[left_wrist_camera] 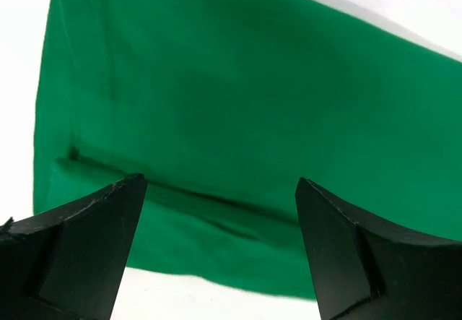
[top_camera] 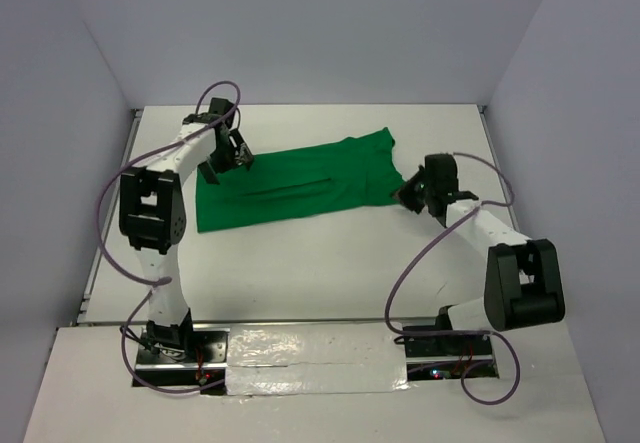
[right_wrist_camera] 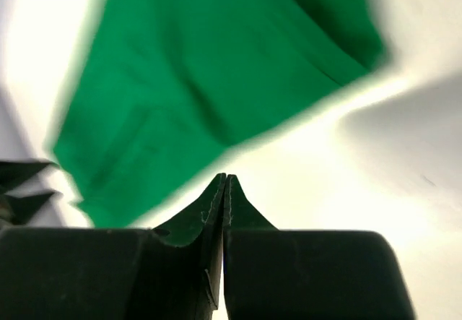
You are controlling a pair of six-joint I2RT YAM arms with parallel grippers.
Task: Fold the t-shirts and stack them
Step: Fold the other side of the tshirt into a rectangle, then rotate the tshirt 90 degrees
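A bright green t-shirt point(top_camera: 300, 178) lies spread flat across the middle of the white table. My left gripper point(top_camera: 237, 158) hovers over its far left part, jaws wide open and empty; in the left wrist view it point(left_wrist_camera: 220, 183) frames a crease in the t-shirt point(left_wrist_camera: 238, 103) and its near hem. My right gripper point(top_camera: 408, 195) sits at the shirt's right edge. In the right wrist view its tips point(right_wrist_camera: 225, 179) are pressed together with nothing between them, while the t-shirt point(right_wrist_camera: 216, 67) lies blurred beyond.
The white table point(top_camera: 330, 263) is boxed in by pale walls on the left, back and right. A taped strip point(top_camera: 310, 358) runs between the two arm bases at the near edge. Purple cables loop beside each arm.
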